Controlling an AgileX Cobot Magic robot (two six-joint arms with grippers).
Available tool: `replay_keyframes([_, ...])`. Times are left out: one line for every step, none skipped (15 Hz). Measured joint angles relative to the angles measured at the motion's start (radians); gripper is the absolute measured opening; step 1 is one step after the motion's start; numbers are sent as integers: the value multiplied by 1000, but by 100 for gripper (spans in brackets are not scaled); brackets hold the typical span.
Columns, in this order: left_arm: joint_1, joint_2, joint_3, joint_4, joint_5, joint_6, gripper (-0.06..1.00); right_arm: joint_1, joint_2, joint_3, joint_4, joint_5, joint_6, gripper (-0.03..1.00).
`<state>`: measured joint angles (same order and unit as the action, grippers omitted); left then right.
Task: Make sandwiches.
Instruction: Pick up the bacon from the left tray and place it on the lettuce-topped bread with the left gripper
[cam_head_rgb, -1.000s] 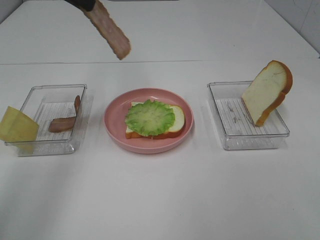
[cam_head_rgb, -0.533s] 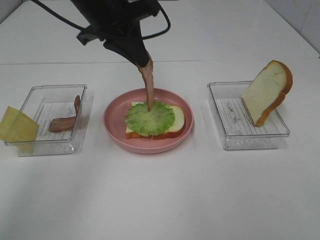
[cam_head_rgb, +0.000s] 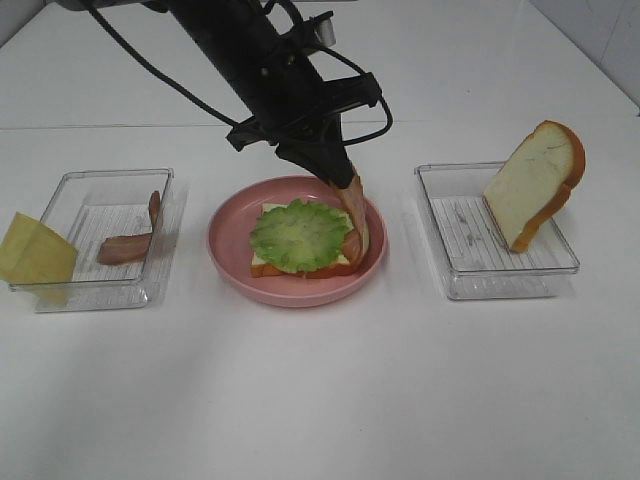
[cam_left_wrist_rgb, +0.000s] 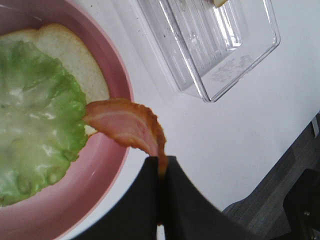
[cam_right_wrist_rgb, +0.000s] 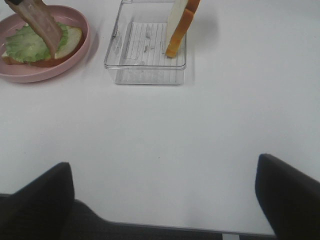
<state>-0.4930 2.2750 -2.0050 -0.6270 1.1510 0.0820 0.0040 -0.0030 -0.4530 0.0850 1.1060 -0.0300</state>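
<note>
On the pink plate lies a white bread slice topped with frilly green lettuce. My left gripper is shut on a reddish-brown bacon strip. The strip hangs down and its lower end touches the right edge of the lettuce and bread. In the left wrist view the black fingers pinch the bacon beside the lettuce. A second bread slice leans in the right tray. My right gripper is open and empty, held well above the table's front.
The left clear tray holds another bacon strip. A yellow cheese square leans at its left end. The left arm and its cables hang over the plate's far side.
The left arm has come down and moved right with the bacon. The strip's lower end went from the middle of the lettuce to its right edge.
</note>
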Motion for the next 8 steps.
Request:
replay_keyframes([-2, 15, -28, -5, 2, 0, 0, 0, 0, 0, 0, 0, 0, 94])
replay_keyframes([-4, 29, -67, -7, 6, 0, 0, 0, 0, 0, 0, 0, 0, 94])
replay_keyframes([-4, 37, -93, -7, 6, 0, 0, 0, 0, 0, 0, 0, 0, 94])
replay_keyframes([-4, 44, -115, -7, 6, 3, 0, 0, 0, 0, 0, 0, 0, 94])
replay_keyframes([-4, 49, -126, -9, 5, 5, 0, 0, 0, 0, 0, -1, 0, 94])
replay_keyframes([-4, 51, -129, -12, 3, 11, 0, 0, 0, 0, 0, -1, 0, 94])
replay_keyframes([-4, 53, -129, -12, -1, 16, 0, 0, 0, 0, 0, -1, 0, 94])
replay_keyframes([-2, 62, -131, -14, -4, 21, 0, 0, 0, 0, 0, -1, 0, 94])
